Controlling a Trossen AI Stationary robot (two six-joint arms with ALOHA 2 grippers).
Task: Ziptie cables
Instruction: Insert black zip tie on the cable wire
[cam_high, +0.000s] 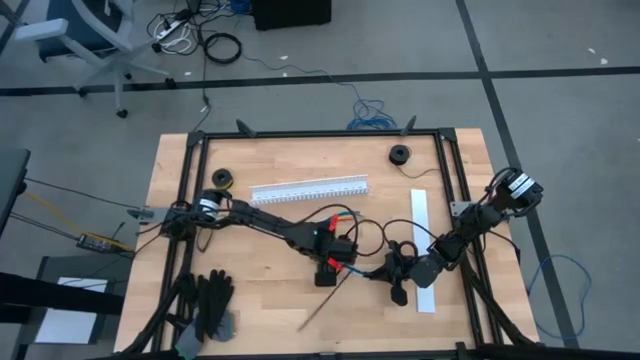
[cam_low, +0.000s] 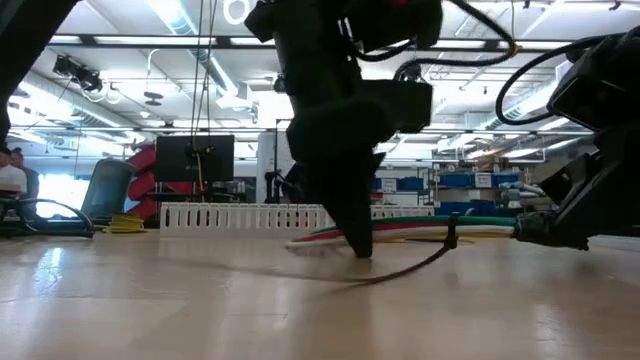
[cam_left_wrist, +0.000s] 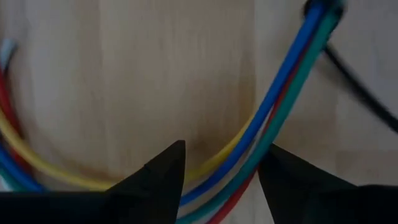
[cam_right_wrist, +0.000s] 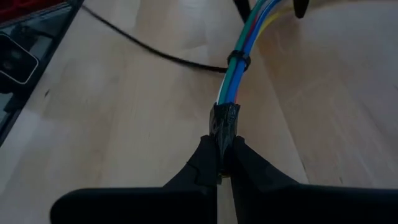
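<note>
The cables (cam_right_wrist: 245, 37) are a bundle of thin blue, green, red and yellow wires on the wooden table, ringed by a black ziptie (cam_right_wrist: 238, 60). The ziptie's long tail (cam_low: 385, 274) droops onto the tabletop. My right gripper (cam_right_wrist: 224, 149) is shut on the bundle's dark plug end. My left gripper (cam_left_wrist: 221, 180) points down at mid-table, open. Its two fingers stand on either side of the curving cables (cam_left_wrist: 280, 106); I see no touch. In the low view the left fingers (cam_low: 357, 240) reach down to the table beside the bundle (cam_low: 420, 230). My right gripper pinches the dark plug end (cam_right_wrist: 225, 121) of the cable bundle between its two fingertips. The fingers come slanting down from the table's right side and lie along the bundle. The held end stays just above the table, and the wires run on level toward my left gripper.
A long white slotted channel (cam_high: 308, 190) lies toward the far side, and a white strip (cam_high: 424, 250) lies at the right. Two black rolls (cam_high: 400, 154) (cam_high: 221, 178) sit near the far edge. Black gloves (cam_high: 210, 300) lie at the near left corner.
</note>
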